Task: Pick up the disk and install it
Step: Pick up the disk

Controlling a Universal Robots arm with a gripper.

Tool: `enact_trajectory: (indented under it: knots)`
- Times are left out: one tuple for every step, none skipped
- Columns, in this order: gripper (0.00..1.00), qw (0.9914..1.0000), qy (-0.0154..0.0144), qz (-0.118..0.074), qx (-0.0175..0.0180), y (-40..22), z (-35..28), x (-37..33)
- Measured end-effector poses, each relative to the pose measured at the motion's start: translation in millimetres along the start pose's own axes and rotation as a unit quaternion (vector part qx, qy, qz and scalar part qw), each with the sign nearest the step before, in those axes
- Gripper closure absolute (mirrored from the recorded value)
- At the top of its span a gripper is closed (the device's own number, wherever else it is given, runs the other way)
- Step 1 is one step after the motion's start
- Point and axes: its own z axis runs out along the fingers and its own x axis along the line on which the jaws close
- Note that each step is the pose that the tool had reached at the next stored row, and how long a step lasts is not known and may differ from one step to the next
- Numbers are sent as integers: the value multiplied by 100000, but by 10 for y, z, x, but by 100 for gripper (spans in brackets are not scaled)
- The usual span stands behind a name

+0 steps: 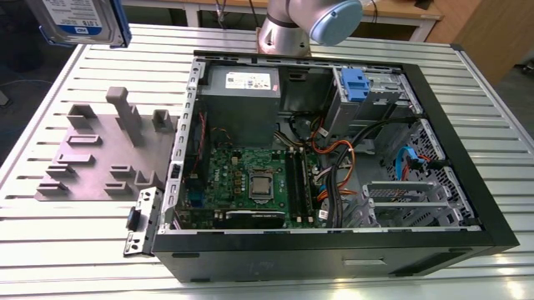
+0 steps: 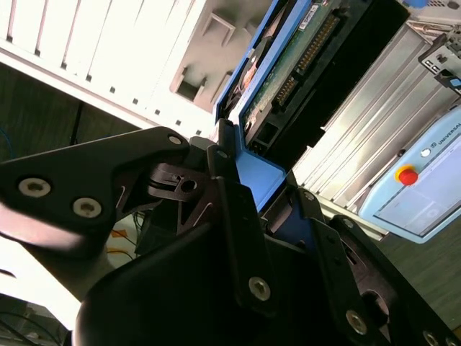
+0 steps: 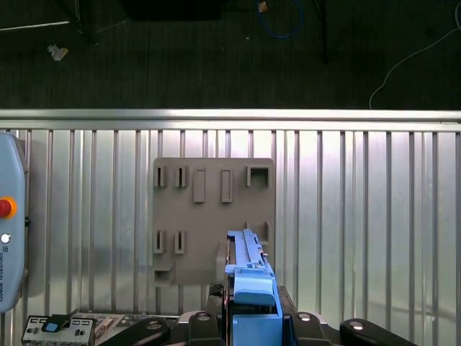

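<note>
Black gripper [image 2: 263, 186] jaws are closed on the disk [image 2: 292, 61], which is clamped between them by its blue-railed edges and held in the air. Well beyond the jaws a grey fixture [image 3: 212, 209] is seen on the slatted table [image 3: 360, 216], with open room around it. The open case [image 1: 334, 253] is set well apart.

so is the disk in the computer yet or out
Out. The claw holds the disk by its blue end, up in the air above the grey holder, apart from the open computer.
</note>
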Motion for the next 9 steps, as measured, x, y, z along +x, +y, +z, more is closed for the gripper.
enact_trajectory:
  knots:
    - [64, 100000, 0, 2, 0, -5, 0, 0]
    - [64, 100000, -1, 2, 2, -9, 0, 0]
    - [64, 100000, 0, 0, 1, -14, 0, 0]
    - [64, 100000, 2, 2, 0, -19, 0, 0]
    - [64, 100000, 1, 4, -2, -28, -1, 0]
    - [64, 100000, 1, 2, 0, -37, 0, 0]
    - [64, 100000, -1, 1, 5, -46, 0, 0]
    - [64, 100000, -2, 5, 2, -49, 0, 0]
    - [64, 100000, -1, 7, 1, -52, 0, 0]
